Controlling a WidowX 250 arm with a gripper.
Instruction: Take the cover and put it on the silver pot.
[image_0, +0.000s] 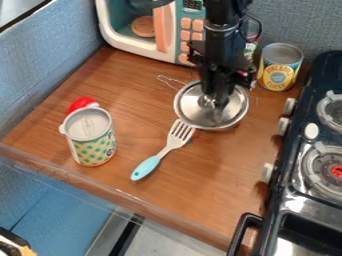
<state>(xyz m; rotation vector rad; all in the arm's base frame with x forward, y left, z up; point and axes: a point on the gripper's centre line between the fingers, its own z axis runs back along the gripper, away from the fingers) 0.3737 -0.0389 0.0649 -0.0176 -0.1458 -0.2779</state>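
My gripper (212, 100) hangs straight down over the middle of the round silver cover (192, 111), by its small knob. The cover is a shiny metal disc at the upper right of the wooden counter, just beyond the fork's tines. The gripper hides part of the cover's centre, and whatever lies beneath the cover is hidden by it. I cannot tell whether it rests on the silver pot.
A white-and-teal toy microwave (167, 30) stands behind, with a yellow can (278, 72) at the back right. A blue-handled fork (165, 150) lies in front. At the left is a dotted cup (92, 142) beside a red object (81, 103). The stove (304, 145) borders the right.
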